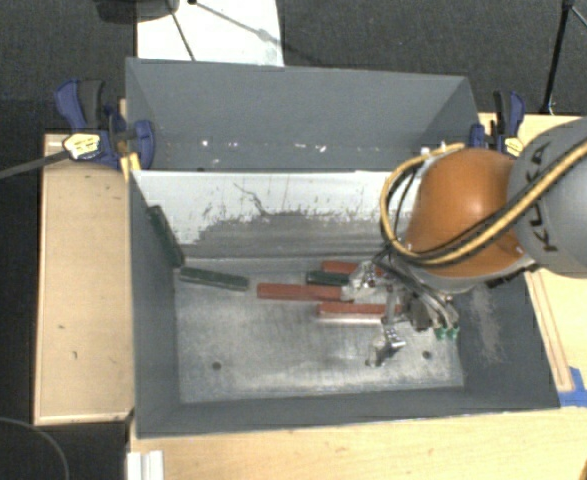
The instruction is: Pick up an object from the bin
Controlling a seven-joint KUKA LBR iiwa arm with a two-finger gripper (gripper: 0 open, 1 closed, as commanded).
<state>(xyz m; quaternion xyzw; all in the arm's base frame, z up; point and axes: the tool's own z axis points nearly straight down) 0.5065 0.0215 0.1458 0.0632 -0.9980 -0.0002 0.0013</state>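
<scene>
Gripper [386, 340], seen in the camera view under the arm's rounded orange cover [463, 213], hangs low over the right half of the grey metal bin [273, 368], nearer its front edge than its back wall. Whether it is spread or pressed together I cannot tell, as the wrist and cables hide it. Nearest to it is a short red-brown flat stick [345, 311], lying flat on the floor and running left to right, its right end just beside or under the tool. I cannot tell whether they touch. Just behind it, towards the back wall, lie a longer red-brown flat stick [285, 290] and a small dark green strip [323, 278], close together. A dark green flat bar [213, 280] lies well apart near the left wall, and another dark green bar [163, 236] leans in the back left corner. The short stick looks the likeliest pick. To take it well, the tool would best straddle its narrow width rather than its length, come straight down until it nearly meets the floor, and close near the stick's middle so it lifts level. The crowded neighbours behind are the risk: a skewed descent could nudge them or catch two at once.
</scene>
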